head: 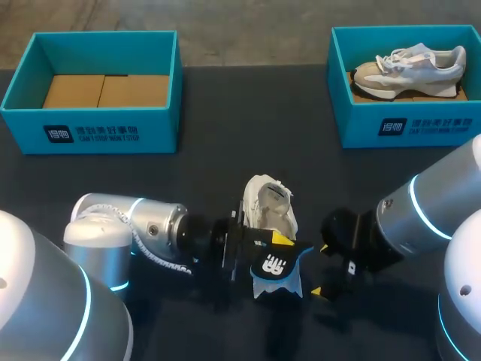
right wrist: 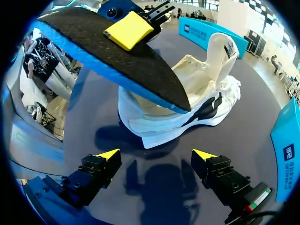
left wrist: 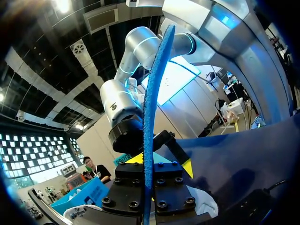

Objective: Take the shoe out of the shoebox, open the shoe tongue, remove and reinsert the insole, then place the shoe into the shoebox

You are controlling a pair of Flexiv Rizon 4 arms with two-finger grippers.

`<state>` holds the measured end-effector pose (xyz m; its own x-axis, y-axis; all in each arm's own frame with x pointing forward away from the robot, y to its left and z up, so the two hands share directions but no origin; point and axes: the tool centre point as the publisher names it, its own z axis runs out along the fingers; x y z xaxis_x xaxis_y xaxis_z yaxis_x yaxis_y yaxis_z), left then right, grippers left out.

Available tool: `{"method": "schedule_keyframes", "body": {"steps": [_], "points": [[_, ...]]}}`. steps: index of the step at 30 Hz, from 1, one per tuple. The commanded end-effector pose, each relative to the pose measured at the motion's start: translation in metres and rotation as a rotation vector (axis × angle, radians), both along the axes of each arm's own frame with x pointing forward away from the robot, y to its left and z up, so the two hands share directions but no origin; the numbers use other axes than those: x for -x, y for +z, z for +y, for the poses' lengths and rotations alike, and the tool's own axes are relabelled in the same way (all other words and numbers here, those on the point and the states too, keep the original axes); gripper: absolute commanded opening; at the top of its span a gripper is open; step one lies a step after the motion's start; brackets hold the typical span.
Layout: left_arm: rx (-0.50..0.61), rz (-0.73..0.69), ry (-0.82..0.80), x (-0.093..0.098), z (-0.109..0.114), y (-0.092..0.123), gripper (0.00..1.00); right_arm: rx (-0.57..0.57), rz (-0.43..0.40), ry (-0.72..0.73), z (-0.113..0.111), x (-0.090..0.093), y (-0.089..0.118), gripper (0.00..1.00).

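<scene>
white shoe point(head: 269, 212), blue-and-black insole point(head: 279, 272), teal shoebox point(head: 90, 134)

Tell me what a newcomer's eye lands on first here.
The blue-edged insole, clamped in the left tool, juts over the white shoe at the near middle of the dark table. The right tool faces that shoe, open and empty. A second shoe lies in the teal box at the far right corner.

Table point(head: 248, 128): dark, matte surface that carried the items listed below.
Left shoebox point(head: 90, 134): teal, open-topped, stood at the table's far left.
Right shoebox point(head: 409, 126): teal, open-topped, stood at the far right, well apart from the first.
White shoe point(head: 267, 214): rested sole-down near the front middle, tongue raised.
</scene>
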<state>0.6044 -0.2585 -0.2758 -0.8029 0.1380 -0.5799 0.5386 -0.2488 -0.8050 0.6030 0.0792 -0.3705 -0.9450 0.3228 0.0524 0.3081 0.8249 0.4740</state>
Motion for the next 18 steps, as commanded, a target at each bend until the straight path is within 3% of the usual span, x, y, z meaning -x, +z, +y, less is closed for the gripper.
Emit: {"method": "schedule_keyframes", "body": {"steps": [1,18], "points": [[0.006,0.001,-0.002,-0.0033,-0.0104,-0.0050,0.00,0.000,-0.002,-0.002,0.0003,0.0015,0.0001,1.00],[-0.030,0.010,0.013,-0.0071,-0.0120,-0.0144,0.00,0.000,-0.002,-0.002,0.0003,0.0015,0.0001,1.00]]}}
